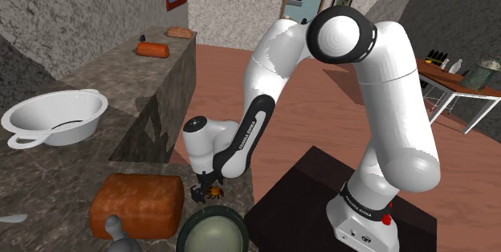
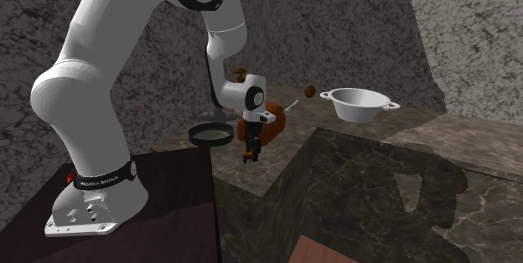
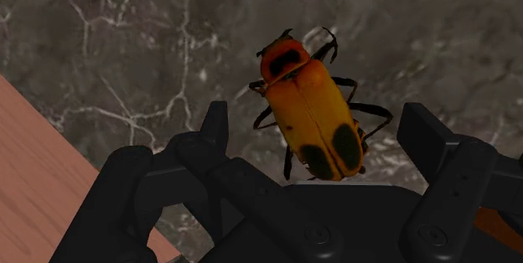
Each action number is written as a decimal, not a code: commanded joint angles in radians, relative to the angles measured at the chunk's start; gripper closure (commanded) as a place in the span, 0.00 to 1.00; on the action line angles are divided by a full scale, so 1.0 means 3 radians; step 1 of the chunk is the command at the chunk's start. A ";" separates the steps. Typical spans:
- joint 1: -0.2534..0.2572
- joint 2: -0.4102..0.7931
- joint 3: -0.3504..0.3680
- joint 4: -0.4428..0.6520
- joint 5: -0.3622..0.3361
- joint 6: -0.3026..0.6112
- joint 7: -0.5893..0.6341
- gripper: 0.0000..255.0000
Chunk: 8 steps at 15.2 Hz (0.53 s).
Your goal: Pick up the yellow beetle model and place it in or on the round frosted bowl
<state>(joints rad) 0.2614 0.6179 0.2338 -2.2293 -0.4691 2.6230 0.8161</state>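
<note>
The gripper [image 3: 318,119] is lowered over the dark marbled desk [image 3: 126,52], and its two black fingers [image 3: 215,127] are spread apart. The beetle model [image 3: 314,110] is seen between them in the wrist view. Its wing cases are orange-yellow with two black spots at the rear, and its head is red-orange with a black patch. A gap is visible between each finger and the beetle's body, so nothing is clasped. Only the thin black legs on one side reach close to the nearer finger.

In the shoulder view the gripper [image 1: 204,189] is placed near the desk's edge, with the beetle model [image 1: 215,193] at its tips. The round frosted bowl [image 1: 183,230], dark-rimmed with a pale inside, is set just beside it towards that view's bottom edge. A brown loaf [image 1: 136,204] is found next to the bowl, on that view's left. A white two-handled basin [image 1: 84,126] is placed well apart, further along the desk.

In the second exterior view the gripper [image 2: 251,150] is pointed downwards in front of the loaf, to the right of the bowl [image 2: 194,136].
</note>
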 commanded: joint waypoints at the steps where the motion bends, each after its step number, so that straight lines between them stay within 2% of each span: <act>1: 0.0002 0.0006 -0.0003 0.0003 -0.0003 0.0005 0.0001 0.00; 5: 0.0002 0.0006 -0.0003 0.0003 -0.0003 0.0004 0.0001 0.00; 6: 0.0002 0.0006 -0.0003 0.0003 -0.0003 0.0004 0.0001 1.00; 8: 0.0002 0.0006 -0.0003 0.0003 -0.0003 0.0004 0.0001 1.00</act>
<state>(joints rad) 0.2618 0.6197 0.2329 -2.2284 -0.4700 2.6243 0.8166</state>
